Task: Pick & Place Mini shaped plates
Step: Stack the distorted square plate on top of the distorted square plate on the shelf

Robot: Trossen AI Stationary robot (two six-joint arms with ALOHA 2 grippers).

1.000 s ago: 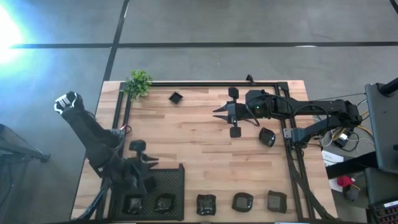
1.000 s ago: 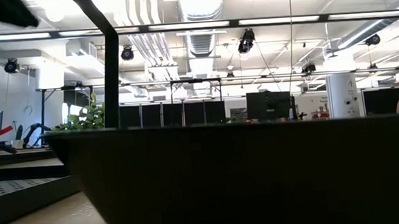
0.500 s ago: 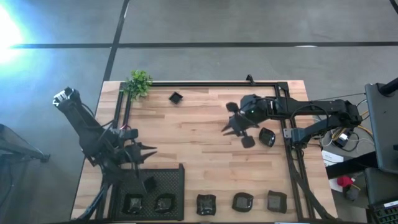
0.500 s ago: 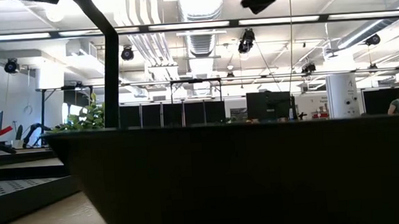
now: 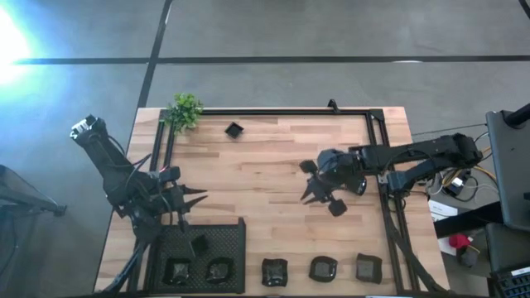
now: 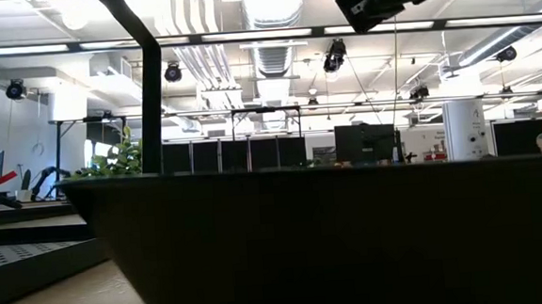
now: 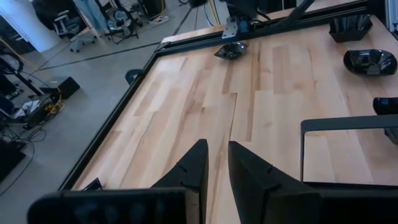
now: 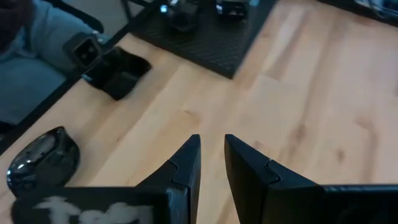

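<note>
Both grippers are open by a narrow gap and hold nothing. My left gripper hangs over the wood just beyond the black mesh tray, pointing at the table's right side. My right gripper hovers over the middle right of the table, slanting down toward the near left. Right behind it a dark mini plate lies flat on the wood. Three more plates line the near edge, two and a small square one lie in the tray, and one small square plate sits at the far side.
A small green plant stands at the far left corner. A black frame rail runs along the far and side edges. Bare wood spreads between the two grippers. A dark shape close to the lens blocks most of the low view.
My right gripper has come down and toward the near edge, tipping its fingers further downward. My left gripper has risen off the tray, drawn back toward the far left and rolled about its own axis. No plate has moved.
</note>
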